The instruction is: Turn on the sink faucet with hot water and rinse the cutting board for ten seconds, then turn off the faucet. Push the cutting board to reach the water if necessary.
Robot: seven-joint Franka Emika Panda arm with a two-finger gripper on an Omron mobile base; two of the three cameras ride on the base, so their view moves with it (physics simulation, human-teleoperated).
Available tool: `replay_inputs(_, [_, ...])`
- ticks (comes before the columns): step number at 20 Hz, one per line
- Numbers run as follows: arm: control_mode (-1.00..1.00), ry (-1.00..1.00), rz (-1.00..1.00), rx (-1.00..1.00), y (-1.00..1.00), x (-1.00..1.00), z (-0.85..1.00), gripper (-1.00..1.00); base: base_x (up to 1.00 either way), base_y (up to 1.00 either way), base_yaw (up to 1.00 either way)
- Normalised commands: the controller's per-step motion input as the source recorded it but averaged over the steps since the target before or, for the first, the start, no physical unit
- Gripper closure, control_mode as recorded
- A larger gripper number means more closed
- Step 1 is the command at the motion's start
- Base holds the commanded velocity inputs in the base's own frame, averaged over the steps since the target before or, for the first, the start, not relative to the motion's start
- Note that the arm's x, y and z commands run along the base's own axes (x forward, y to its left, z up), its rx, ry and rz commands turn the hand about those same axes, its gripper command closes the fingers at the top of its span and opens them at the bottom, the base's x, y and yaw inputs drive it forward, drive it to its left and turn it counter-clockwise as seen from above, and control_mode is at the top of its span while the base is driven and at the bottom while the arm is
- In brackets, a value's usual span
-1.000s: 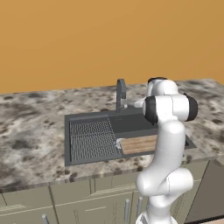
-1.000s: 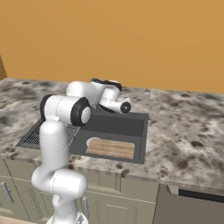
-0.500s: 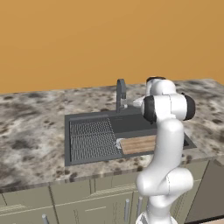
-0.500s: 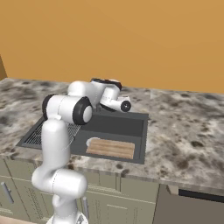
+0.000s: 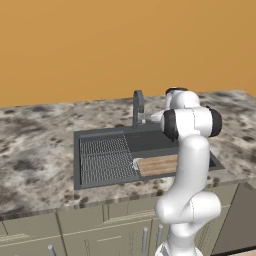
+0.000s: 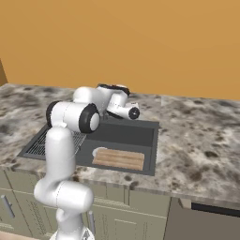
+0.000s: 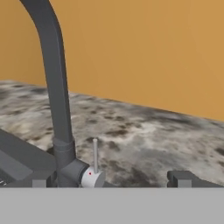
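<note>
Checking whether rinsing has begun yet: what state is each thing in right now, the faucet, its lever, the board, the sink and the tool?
faucet: upright, no water running from it.
lever: thin handle pointing straight up, untouched, between the tool's tips.
cutting board: lying flat in the basin, along its front side.
sink: no stream visible in it.
tool: open, its tips either side of the lever base, holding nothing.

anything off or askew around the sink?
Nothing stands out. The cutting board lies flat in the sink basin, the faucet stands upright with its lever up, and no water is running or spilled.
</note>
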Motion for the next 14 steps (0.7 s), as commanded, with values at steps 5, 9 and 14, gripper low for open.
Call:
replay_inputs(5, [-1.00,0.00,0.00,0.00,0.14,0.00,-0.10,-1.00,0.00,0.00,0.00])
replay_inputs(9, [-1.00,0.00,0.00,0.00,0.10,0.02,-0.10,-1.00,0.00,0.00,0.00])
replay_inputs(14, [-1.00,0.00,0.00,0.00,0.09,0.09,-0.11,-1.00,0.00,0.00,0.00])
